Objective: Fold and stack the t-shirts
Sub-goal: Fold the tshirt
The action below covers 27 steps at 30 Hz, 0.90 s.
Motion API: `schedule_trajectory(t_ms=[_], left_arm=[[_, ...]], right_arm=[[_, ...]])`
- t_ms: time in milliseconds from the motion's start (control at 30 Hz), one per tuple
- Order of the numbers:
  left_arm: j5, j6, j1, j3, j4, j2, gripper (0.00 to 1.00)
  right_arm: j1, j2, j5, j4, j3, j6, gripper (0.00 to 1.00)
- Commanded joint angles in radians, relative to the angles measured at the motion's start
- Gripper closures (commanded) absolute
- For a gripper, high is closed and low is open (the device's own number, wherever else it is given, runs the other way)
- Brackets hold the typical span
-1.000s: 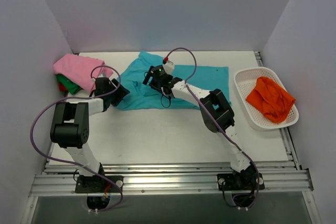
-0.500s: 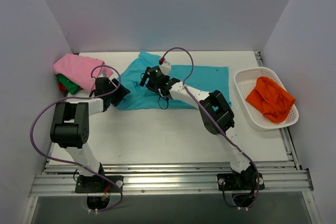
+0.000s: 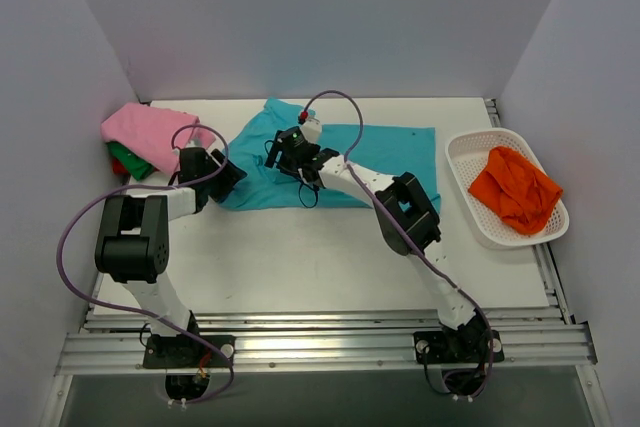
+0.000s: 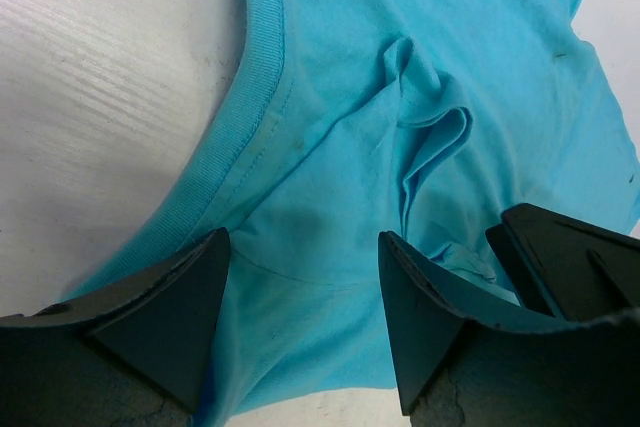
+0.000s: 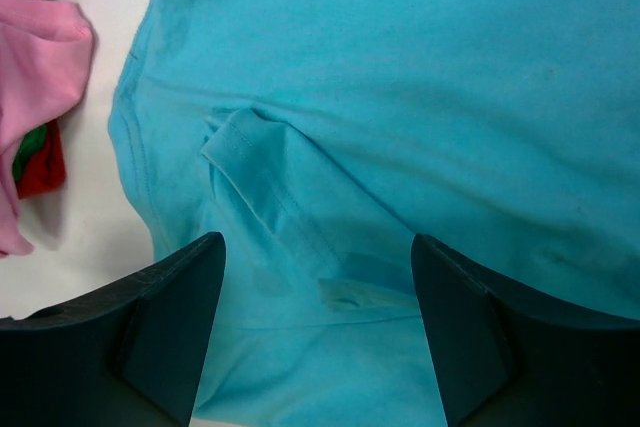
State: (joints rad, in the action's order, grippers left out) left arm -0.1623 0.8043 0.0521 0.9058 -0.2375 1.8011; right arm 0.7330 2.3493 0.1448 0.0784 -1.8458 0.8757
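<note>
A teal t-shirt point(image 3: 380, 152) lies spread on the white table, its left part bunched. My left gripper point(image 3: 228, 179) sits low at the shirt's left edge. In its wrist view the left gripper point(image 4: 300, 247) is open, with teal cloth point(image 4: 400, 67) and the ribbed collar point(image 4: 262, 37) between and ahead of its fingers. My right gripper point(image 3: 280, 152) hovers over the shirt's left part. It point(image 5: 317, 247) is also open, over a folded hem point(image 5: 255, 162). Neither gripper holds anything. Pink point(image 3: 150, 132), green point(image 3: 128, 160) and red point(image 3: 117, 166) t-shirts are piled at the far left.
A white lattice basket point(image 3: 462, 182) stands at the right edge with an orange t-shirt point(image 3: 515, 187) in it. The pink shirt point(image 5: 40, 47) and the red one point(image 5: 40, 162) lie close to the teal shirt's left edge. Walls enclose the table on three sides.
My right gripper has shifted a little to the left over the teal shirt and its jaws have narrowed slightly. The left arm has not moved.
</note>
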Motion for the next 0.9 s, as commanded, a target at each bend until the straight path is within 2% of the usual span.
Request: schedule_trajectory(t_ms=[0,100,133,200,367,533,867], left_arm=[[-0.017,-0.005,-0.011,0.027,-0.051,-0.011,0.3],[-0.022,-0.005,-0.011,0.027,-0.054,-0.009,0.3],[-0.025,-0.004,-0.012,0.025,-0.057,-0.009,0.3],[-0.028,-0.002,-0.012,0.022,-0.065,-0.008,0.3],[-0.034,-0.001,-0.011,0.024,-0.071,0.0,0.3],[-0.032,-0.004,-0.011,0.022,-0.072,-0.003,0.31],[-0.034,-0.002,-0.012,0.028,-0.079,0.017,0.31]], right_arm=[[0.013,0.056,0.009,-0.134,-0.143,-0.142,0.29],[0.005,0.12,-0.007,-0.274,-0.287,-0.28,0.28],[-0.001,0.133,-0.022,-0.299,-0.312,-0.381,0.27],[-0.006,0.146,-0.034,-0.369,-0.358,-0.47,0.27],[-0.021,0.102,-0.004,-0.378,-0.317,-0.656,0.24],[-0.02,0.056,0.013,-0.388,-0.276,-0.753,0.24],[0.051,0.045,0.03,-0.385,-0.291,-0.787,0.24]])
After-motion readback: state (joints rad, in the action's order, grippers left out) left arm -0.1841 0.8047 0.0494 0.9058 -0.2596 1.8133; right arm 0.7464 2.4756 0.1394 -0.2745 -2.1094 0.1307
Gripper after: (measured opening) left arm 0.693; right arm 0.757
